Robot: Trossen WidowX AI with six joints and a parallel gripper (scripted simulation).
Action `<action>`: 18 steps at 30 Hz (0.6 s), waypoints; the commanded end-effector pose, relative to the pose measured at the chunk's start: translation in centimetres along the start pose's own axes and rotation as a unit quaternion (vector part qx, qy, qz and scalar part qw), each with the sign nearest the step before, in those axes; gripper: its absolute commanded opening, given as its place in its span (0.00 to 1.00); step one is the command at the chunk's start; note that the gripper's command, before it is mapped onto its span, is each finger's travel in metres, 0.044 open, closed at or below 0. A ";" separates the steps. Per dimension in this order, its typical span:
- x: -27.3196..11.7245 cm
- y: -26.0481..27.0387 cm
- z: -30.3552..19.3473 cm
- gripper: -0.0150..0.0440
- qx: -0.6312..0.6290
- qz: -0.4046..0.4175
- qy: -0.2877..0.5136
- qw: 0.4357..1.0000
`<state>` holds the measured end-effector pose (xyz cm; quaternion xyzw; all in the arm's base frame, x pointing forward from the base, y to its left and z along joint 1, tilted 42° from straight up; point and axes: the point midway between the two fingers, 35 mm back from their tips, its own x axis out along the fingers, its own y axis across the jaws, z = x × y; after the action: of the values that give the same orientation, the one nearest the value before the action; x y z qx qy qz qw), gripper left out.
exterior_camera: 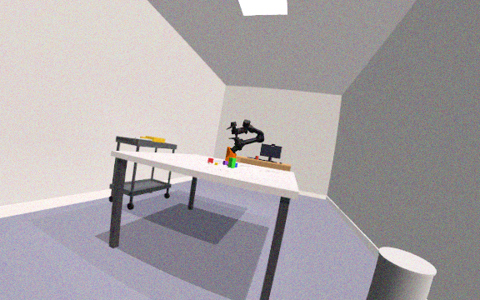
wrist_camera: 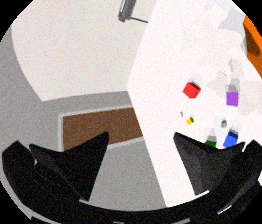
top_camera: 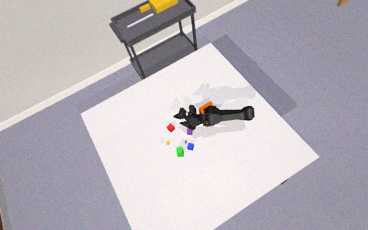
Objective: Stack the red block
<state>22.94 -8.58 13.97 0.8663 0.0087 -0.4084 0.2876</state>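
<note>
Black fingers of your gripper (top_camera: 184, 116) stand wide apart and hold nothing, high over the table (top_camera: 235, 179). Your red block (top_camera: 170, 128) sits near the middle, away from every edge. Careful: the blue cube (top_camera: 190, 146) crowds the green tower (top_camera: 179, 152), so you could bump it over. No writing shows anywhere.

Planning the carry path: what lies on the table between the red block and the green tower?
In the top view, only a small yellow block sits near the line from the red block to the green tower; the rest is bare white table.
</note>
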 end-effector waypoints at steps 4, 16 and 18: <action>0.6 -0.1 0.0 1.00 -0.057 -0.022 -0.008 0.998; 3.6 -0.6 0.0 1.00 -0.317 -0.132 -0.006 0.939; 4.1 -0.7 0.0 1.00 -0.357 -0.150 0.001 0.922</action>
<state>25.11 -8.90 11.16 0.7225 0.2430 -0.4266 0.4867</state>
